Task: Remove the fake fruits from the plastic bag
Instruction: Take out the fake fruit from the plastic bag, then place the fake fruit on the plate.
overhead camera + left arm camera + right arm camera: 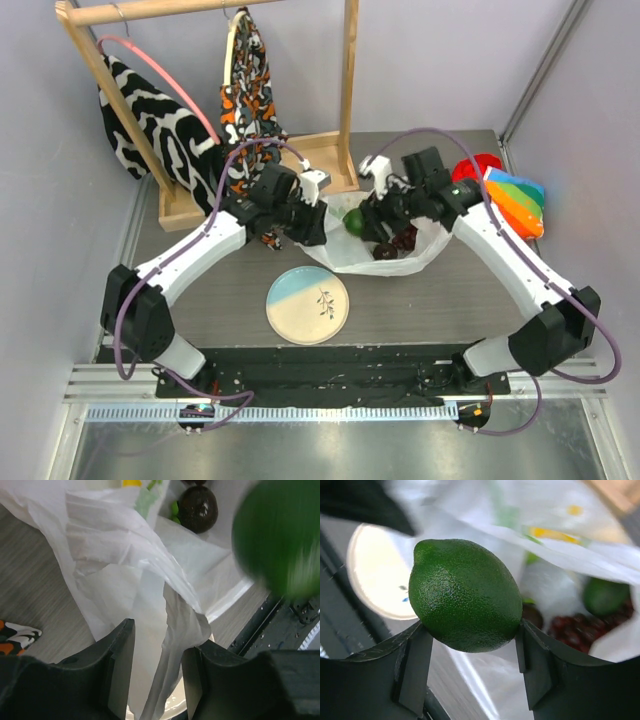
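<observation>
The white plastic bag (345, 255) lies open at the middle of the table. My left gripper (312, 228) is at its left edge, and its jaws (157, 635) are part open around a bunched fold of the plastic bag (125, 580). My right gripper (362, 222) hovers over the bag mouth, shut on a green lime (465, 592), which shows as a green blur (277, 540) in the left wrist view. Inside the bag lie a dark avocado-like oval (198, 509), a green oval (605, 595) and a dark purple grape bunch (575, 627).
A round blue-and-cream plate (307, 305) sits in front of the bag, near the arm bases. A wooden rack (330, 150) with hanging patterned cloths stands at the back left. A red and rainbow-striped cloth (515, 200) lies at the right.
</observation>
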`<action>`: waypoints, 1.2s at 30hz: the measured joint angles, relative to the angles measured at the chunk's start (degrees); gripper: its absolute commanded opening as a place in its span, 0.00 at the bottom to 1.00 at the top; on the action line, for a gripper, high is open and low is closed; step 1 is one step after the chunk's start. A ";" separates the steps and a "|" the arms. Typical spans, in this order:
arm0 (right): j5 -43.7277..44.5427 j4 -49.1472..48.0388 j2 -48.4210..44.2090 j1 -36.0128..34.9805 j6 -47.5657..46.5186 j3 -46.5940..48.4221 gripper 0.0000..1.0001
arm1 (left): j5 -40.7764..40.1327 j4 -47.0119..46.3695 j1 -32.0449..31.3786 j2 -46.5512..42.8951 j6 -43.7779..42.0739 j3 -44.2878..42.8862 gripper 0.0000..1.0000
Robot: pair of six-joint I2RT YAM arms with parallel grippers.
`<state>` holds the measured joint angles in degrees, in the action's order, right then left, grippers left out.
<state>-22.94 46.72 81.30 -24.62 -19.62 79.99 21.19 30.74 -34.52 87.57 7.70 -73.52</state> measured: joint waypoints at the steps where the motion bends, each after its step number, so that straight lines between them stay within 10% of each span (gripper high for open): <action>1: -1.33 0.15 -0.50 -1.62 -0.46 -0.55 0.18 | -0.26 0.04 0.04 0.46 0.00 -0.72 0.50; 19: -5.20 -12.41 16.13 -21.35 2.23 -9.29 0.18 | 1.11 -1.62 10.43 2.64 15.04 -1.64 0.49; 29: 1.86 -18.27 21.16 -21.59 5.22 -11.13 0.85 | 1.84 -2.45 10.56 2.80 17.29 -1.66 0.55; 36: -0.02 -5.97 13.66 -18.75 0.13 -7.85 0.89 | 2.49 -4.02 10.64 2.67 17.46 -1.46 0.55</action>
<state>-22.96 40.75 94.96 -43.38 -19.49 72.14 23.68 26.72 -23.88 90.24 25.17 -74.98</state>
